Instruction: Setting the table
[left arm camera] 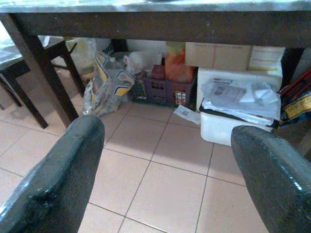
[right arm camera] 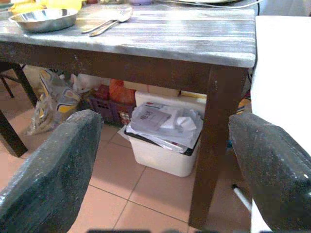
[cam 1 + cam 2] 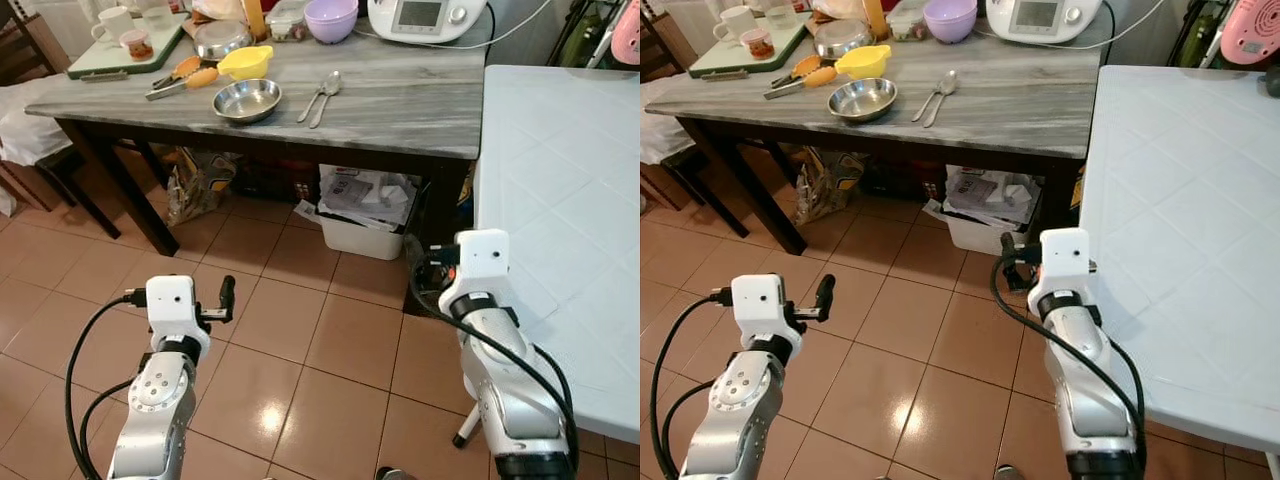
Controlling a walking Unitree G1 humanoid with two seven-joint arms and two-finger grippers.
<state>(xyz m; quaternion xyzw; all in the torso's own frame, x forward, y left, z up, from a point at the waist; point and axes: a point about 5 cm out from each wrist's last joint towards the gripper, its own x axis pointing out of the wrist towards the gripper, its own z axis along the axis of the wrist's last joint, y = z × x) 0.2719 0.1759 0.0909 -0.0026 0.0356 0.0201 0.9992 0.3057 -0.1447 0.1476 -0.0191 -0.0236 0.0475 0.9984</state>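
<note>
Tableware for the setting lies on the grey marble-look table (image 3: 400,105) at twelve o'clock from the robot: a shallow steel dish (image 3: 246,99) near the front edge at about eleven o'clock, and two steel spoons (image 3: 322,94) lying side by side just beside it toward one o'clock. Behind the dish sit a yellow bowl (image 3: 245,61), tongs with orange tips (image 3: 180,78) and a purple bowl (image 3: 331,18). A white table (image 3: 570,200) stands at two o'clock, its top bare and likely the place to be set.

Both arms are held low over the tiled floor (image 3: 300,340), well apart from the tableware. The left gripper (image 1: 167,165) has its fingers spread wide and holds nothing, pointing under the table at a white bin of papers (image 1: 233,116). The right gripper (image 2: 170,160) is likewise spread and empty, aimed at the table's front leg.

The dish is probably light, rigid and slick; pinching its rim on the near side should hold best. The spoons are thin and flat against the top, so they may slide; taking one handle at its middle seems safest.
</note>
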